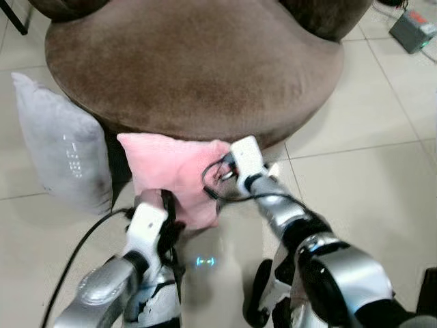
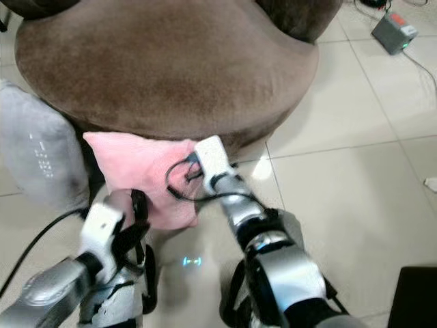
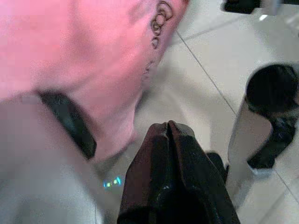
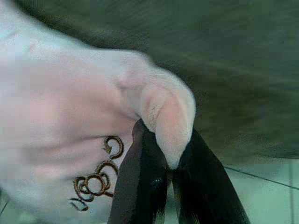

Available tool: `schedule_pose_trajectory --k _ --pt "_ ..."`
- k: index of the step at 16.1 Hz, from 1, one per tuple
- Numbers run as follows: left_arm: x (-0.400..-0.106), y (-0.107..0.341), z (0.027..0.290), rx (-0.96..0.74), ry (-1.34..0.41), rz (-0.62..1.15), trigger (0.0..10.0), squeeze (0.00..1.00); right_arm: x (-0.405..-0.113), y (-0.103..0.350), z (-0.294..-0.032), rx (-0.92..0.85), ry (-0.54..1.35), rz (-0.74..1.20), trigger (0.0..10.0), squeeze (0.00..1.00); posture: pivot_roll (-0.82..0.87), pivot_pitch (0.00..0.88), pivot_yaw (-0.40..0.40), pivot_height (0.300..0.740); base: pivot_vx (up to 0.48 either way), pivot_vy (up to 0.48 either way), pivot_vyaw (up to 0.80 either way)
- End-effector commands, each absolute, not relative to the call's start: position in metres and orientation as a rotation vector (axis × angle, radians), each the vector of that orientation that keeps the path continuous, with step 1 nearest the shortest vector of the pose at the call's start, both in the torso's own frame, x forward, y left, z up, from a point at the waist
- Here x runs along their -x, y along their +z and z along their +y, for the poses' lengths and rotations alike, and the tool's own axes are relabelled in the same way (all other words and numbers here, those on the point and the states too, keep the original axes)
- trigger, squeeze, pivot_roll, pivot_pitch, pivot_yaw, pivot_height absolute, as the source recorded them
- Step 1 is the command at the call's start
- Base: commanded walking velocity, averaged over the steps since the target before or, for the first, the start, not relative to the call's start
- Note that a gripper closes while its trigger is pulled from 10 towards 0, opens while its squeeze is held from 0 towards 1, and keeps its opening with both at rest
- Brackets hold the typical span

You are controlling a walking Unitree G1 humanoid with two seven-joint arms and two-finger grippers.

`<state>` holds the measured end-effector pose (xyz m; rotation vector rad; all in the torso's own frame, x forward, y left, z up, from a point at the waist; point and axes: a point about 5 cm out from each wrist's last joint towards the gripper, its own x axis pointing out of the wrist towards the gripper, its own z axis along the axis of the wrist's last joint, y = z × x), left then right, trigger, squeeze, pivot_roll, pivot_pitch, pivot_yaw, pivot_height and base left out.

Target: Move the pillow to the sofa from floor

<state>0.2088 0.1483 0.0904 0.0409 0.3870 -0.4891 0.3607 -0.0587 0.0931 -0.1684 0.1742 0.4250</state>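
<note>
A pink pillow [image 1: 171, 171] stands on the tiled floor, leaning against the front of the round brown sofa [image 1: 198, 61]. My right gripper [image 4: 170, 158] is shut on the pillow's upper right corner; the corner is pinched between the two black fingers [image 4: 140, 177], next to a brown embroidered curl. In the eye view that gripper [image 1: 225, 171] sits at the pillow's right edge. My left gripper [image 1: 167, 208] is at the pillow's lower left edge. In the left wrist view its fingers [image 3: 187, 168] are pressed together with nothing between them, and the pillow [image 3: 70, 46] lies just beyond.
A grey pillow [image 1: 58, 143] leans against the sofa's left side, close to the pink one. A grey box [image 1: 413, 29] with a cable sits on the floor at the far right. A black cable [image 1: 75, 253] trails by my left arm.
</note>
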Motion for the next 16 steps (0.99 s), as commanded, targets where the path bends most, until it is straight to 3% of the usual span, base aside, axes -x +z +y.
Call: schedule_pose_trajectory --k 1,5,9,12,16 --pt "-0.209 0.082 0.146 -0.046 -0.484 0.407 10.0 0.0 -0.37 0.108 -0.073 0.129 0.361 0.104 0.0 0.0 0.3 0.203 -0.078 0.468 0.0 0.0 0.0" --pt "-0.256 0.08 0.135 -0.058 -0.465 0.324 10.0 0.0 -0.386 0.14 -0.109 0.144 0.282 -0.026 0.0 0.0 0.2 0.069 -0.067 0.468 0.0 0.0 0.0" --pt "-0.287 0.082 0.13 -0.059 -0.471 0.283 10.0 0.0 -0.388 0.153 -0.145 0.15 0.193 -0.095 0.0 0.0 0.13 0.005 -0.031 0.468 0.0 0.0 0.0" --pt "-0.303 0.085 0.129 -0.075 -0.465 0.252 10.0 0.0 -0.379 0.145 -0.175 0.171 0.098 -0.098 0.0 0.0 0.08 0.0 -0.006 0.468 0.0 0.0 0.0" --pt "-0.317 0.091 0.142 -0.03 -0.369 0.173 10.0 0.0 -0.341 0.118 -0.206 0.117 -0.054 -0.114 0.0 0.0 0.04 0.0 0.028 0.468 0.0 0.0 0.0"
